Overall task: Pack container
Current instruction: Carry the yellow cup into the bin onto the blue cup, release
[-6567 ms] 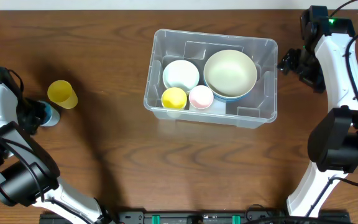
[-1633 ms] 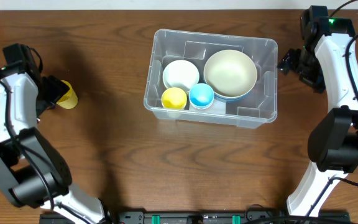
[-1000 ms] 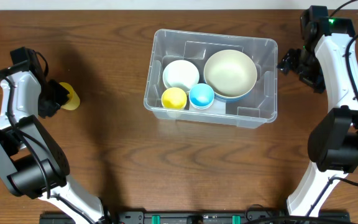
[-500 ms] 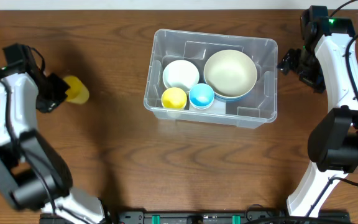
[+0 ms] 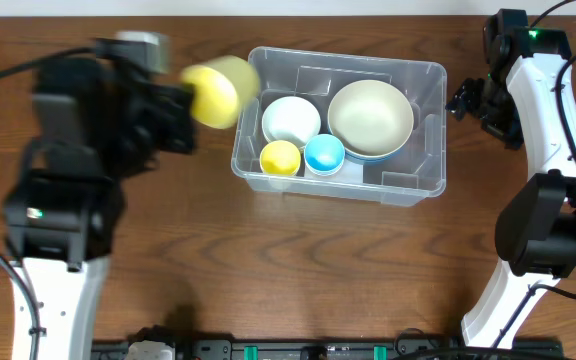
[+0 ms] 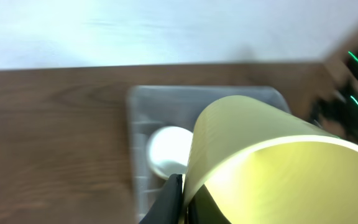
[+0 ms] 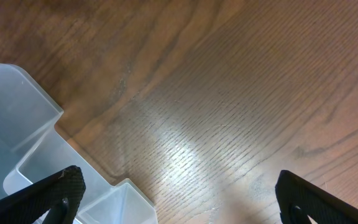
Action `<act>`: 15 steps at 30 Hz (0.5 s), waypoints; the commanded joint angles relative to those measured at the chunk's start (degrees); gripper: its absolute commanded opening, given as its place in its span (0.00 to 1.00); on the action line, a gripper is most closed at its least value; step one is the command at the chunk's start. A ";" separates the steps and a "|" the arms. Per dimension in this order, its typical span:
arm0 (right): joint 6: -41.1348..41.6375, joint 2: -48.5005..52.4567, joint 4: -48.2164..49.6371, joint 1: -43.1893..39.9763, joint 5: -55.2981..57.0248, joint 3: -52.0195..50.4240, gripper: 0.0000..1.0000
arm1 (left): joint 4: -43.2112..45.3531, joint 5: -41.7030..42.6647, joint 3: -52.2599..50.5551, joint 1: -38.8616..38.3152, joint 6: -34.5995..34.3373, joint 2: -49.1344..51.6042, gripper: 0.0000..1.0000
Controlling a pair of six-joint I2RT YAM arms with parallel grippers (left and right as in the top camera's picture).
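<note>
The clear plastic container [image 5: 423, 185] stands at the table's middle back. It holds a white bowl [image 5: 290, 118], a large cream bowl [image 5: 370, 115] nested in a blue one, a small yellow cup [image 5: 279, 157] and a small blue cup [image 5: 324, 154]. My left gripper [image 5: 186, 105] is raised high, just left of the container, and is shut on the rim of a yellow cup [image 5: 220, 91], which fills the lower right of the left wrist view [image 6: 260, 168]. My right gripper [image 5: 465, 100] is open and empty beside the container's right wall [image 7: 17, 124].
The wooden table [image 5: 268, 270] extends around the container. The right arm [image 5: 543, 110] stands along the right edge. A white wall [image 6: 135, 25] lies behind the table.
My left arm lifted the yellow cup off the table at the left and carried it up and right to the container's left edge. The right arm has not moved.
</note>
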 commanded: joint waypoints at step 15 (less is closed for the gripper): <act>0.94 -0.20 0.02 0.15 0.42 -0.07 0.99 | -0.13 -9.79 -0.17 -19.52 2.54 23.50 0.06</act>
